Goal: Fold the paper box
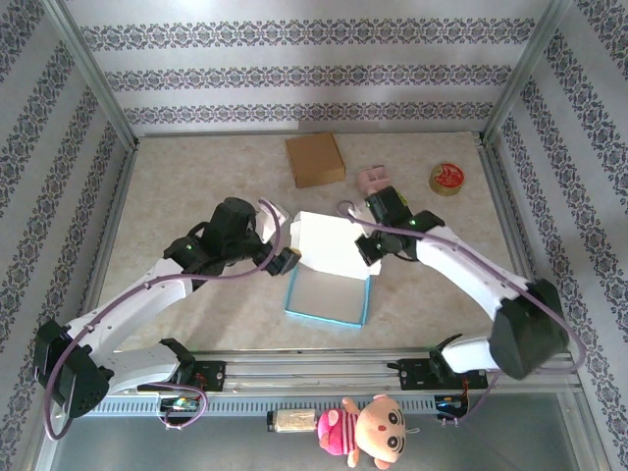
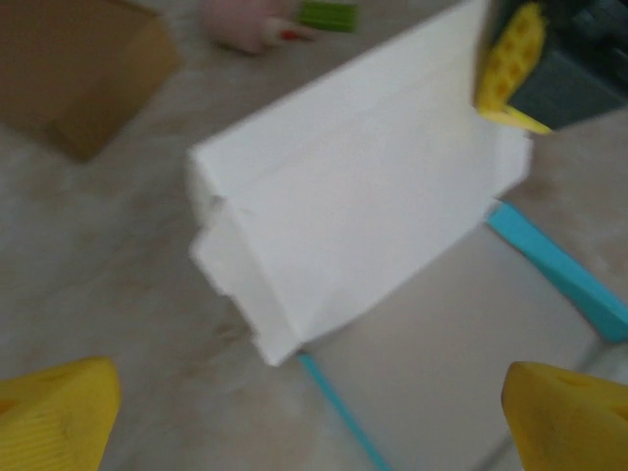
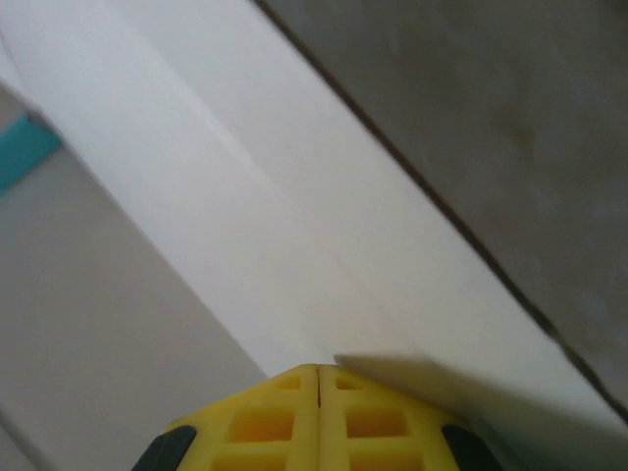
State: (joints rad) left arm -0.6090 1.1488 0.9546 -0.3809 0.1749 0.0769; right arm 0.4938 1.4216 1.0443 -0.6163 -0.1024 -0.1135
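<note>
White paper box with blue edging (image 1: 329, 296), folding begun.
White flap (image 1: 329, 243) raised; right hand (image 1: 369, 251) pressed together at its edge, left hand (image 1: 287, 260) spread alongside; closing apparently remains.

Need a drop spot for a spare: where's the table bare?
Bare: far-left table, between left wall and brown box. Crowded: centre around the paper box; far right by pink object and red tin.
</note>
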